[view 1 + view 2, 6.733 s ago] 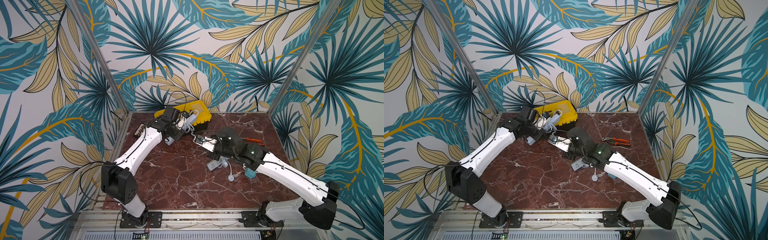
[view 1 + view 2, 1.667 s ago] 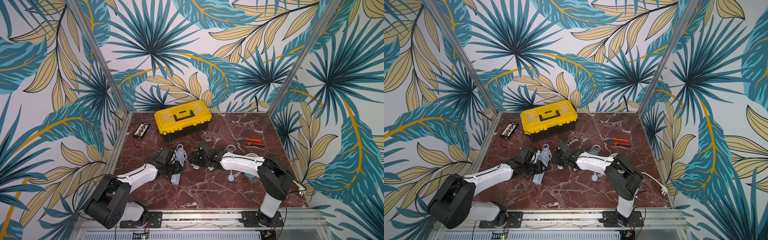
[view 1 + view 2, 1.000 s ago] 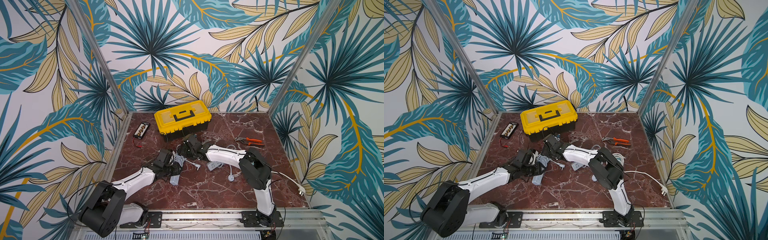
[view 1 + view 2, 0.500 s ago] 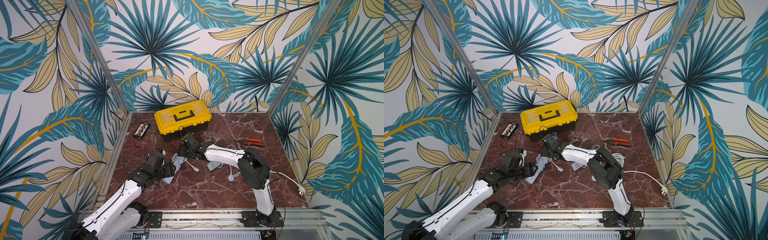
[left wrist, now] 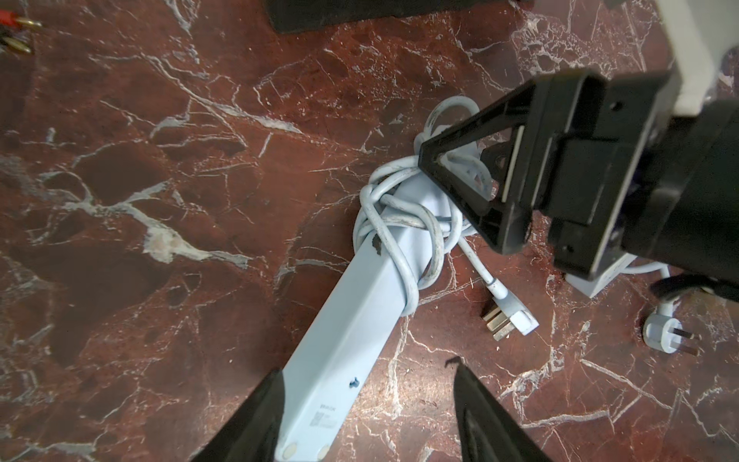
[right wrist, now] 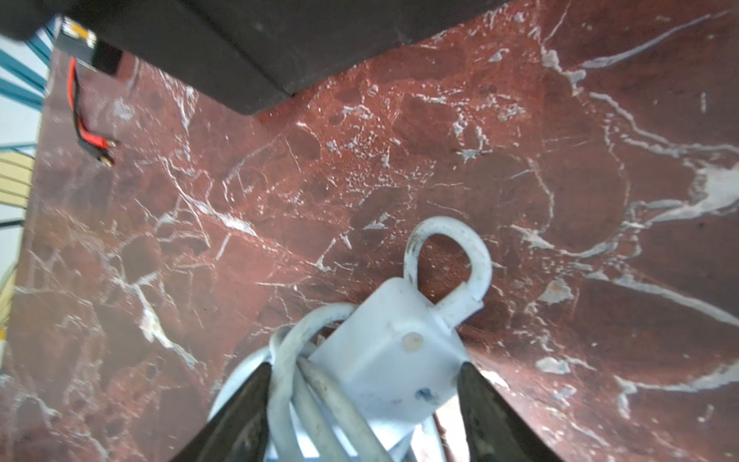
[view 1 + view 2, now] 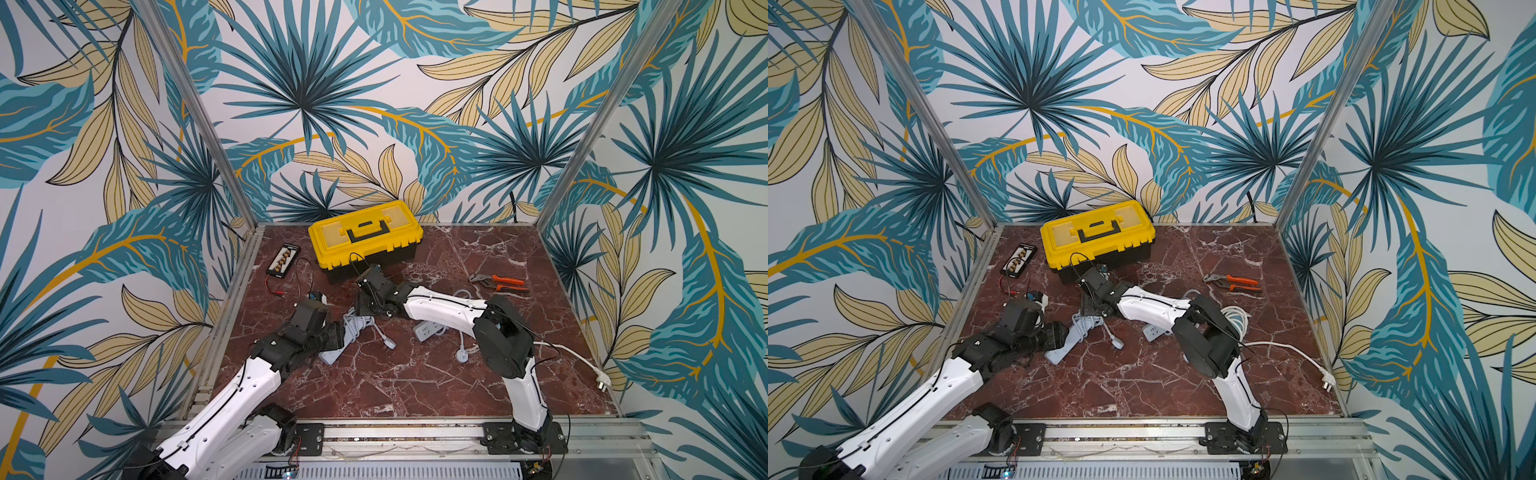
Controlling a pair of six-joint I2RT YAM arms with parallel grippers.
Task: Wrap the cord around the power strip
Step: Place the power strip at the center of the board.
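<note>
Left gripper (image 5: 368,366) hovers open above the bare end of the power strip (image 5: 360,304), which lies flat on the marble table (image 5: 140,280). Right gripper (image 6: 362,368) straddles the other end, where the cord (image 5: 400,216) is wound; whether it pinches there I cannot tell. The plug (image 5: 508,316) lies loose beside the strip.

- Walls (image 7: 374,104) on three sides carry wallpaper of big teal and tan leaves.
- The surface (image 7: 395,386) is red-brown marble, white-veined.
- Metal posts (image 7: 195,112) stand at its back corners.
</note>
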